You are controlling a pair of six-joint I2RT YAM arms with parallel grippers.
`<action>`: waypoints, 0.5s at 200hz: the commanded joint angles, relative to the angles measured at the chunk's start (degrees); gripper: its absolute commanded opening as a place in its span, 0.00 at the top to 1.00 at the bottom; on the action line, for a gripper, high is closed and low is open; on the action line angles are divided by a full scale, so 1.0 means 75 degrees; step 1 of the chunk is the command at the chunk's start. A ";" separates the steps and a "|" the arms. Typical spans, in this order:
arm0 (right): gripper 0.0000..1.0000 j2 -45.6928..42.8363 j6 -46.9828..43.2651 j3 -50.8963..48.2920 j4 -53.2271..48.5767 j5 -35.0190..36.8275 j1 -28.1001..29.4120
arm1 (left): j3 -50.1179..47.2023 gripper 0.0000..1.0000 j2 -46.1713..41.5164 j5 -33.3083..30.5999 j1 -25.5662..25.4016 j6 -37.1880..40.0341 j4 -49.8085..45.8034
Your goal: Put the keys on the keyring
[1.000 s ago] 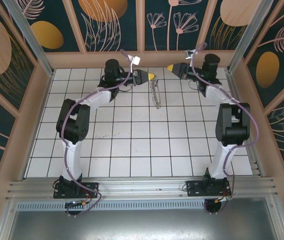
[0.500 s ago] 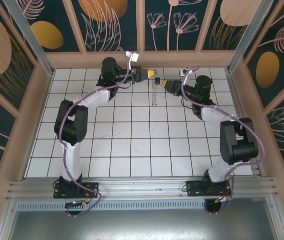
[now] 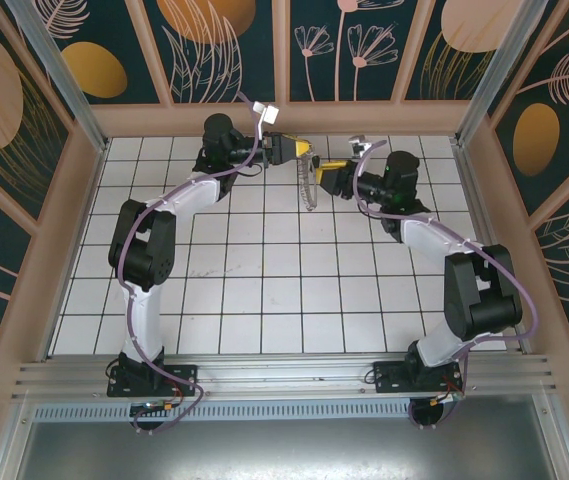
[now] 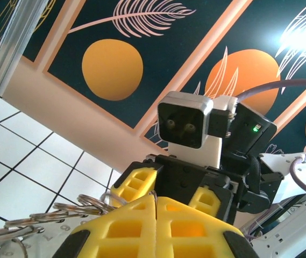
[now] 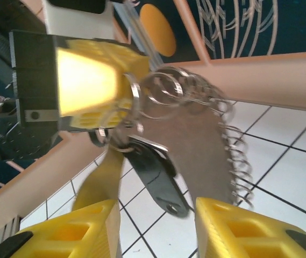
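Pinching the silvery-grey keyring, a flat sheet with metal rings (image 3: 310,188) along its edge, in the left tool (image 3: 306,150), closed tight with one ring caught at the seam. Hangs straight down from that tool, seemingly clear of the white tiled table (image 3: 264,290), though hard to confirm from above. Facing it at close range, the right tool (image 3: 324,168), partly open and gripping nothing. Inside that open gap, just beyond the tips: a small dark flat metal key piece (image 5: 154,174) with a hole at its lower end, dangling right under the left tool and beside the rings. Appears hooked to a small ring near its top; cannot tell whether properly threaded onto the keyring or merely resting against it. Judging from this: keyring held up and presented, right tool lined up on the key, threading itself unconfirmed. Left to do, probably: closing on the key, working it onto the keyring if not yet on, then letting go.
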 commanded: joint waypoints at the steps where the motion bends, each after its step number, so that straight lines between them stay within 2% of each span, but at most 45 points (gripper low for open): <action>1: 0.59 0.0111 -0.0413 0.0483 -0.0100 -0.0421 0.0123 | 0.0321 1.00 -0.0281 0.0253 0.0000 -0.0062 0.0458; 57: 0.62 0.0485 -0.0461 0.0899 -0.0245 -0.0775 0.0170 | 0.0310 1.00 -0.0292 0.0378 0.0000 -0.0121 0.0486; 100: 0.89 0.0424 -0.0499 0.0718 -0.0300 -0.0999 0.0213 | 0.0325 1.00 -0.0248 0.0365 0.0000 -0.0362 0.0775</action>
